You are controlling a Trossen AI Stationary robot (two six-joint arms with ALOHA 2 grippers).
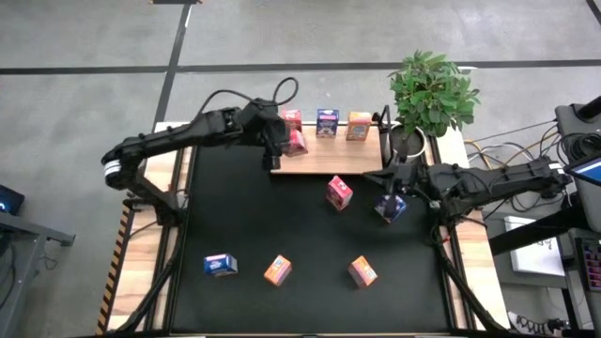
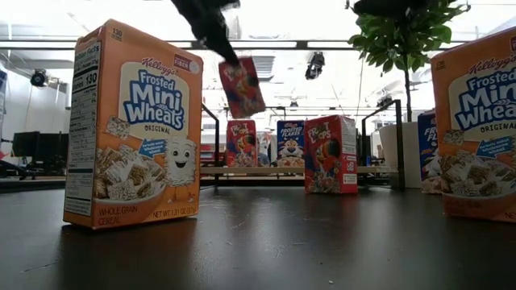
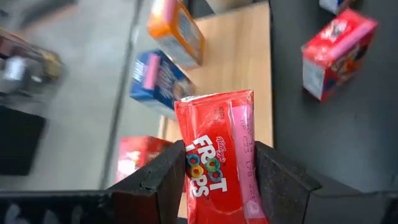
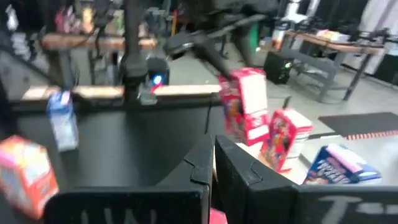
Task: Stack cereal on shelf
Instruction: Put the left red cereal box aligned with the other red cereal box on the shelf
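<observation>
Our left tool (image 1: 278,138) pinches a red cereal box (image 3: 219,160) just above the shelf (image 1: 362,155), beside the red one (image 1: 292,118) standing there.

Nine cereal boxes are counted on the table: three red (image 1: 292,118) (image 1: 297,141) (image 1: 339,192), three blue (image 1: 327,122) (image 1: 391,207) (image 1: 220,266), three orange (image 1: 358,125) (image 1: 277,270) (image 1: 362,271). One shelf (image 1: 357,156), one potted plant (image 1: 430,92) and two robot arms (image 1: 169,141) (image 1: 498,180) are shown.

Left arm reaches across the table's far edge; left gripper (image 1: 285,139) raised, fingers (image 3: 158,177) clamped on a red box. Right arm extends inward from the right; right gripper (image 1: 394,192) low, fingers apparently nearly closed, view blurred.
</observation>
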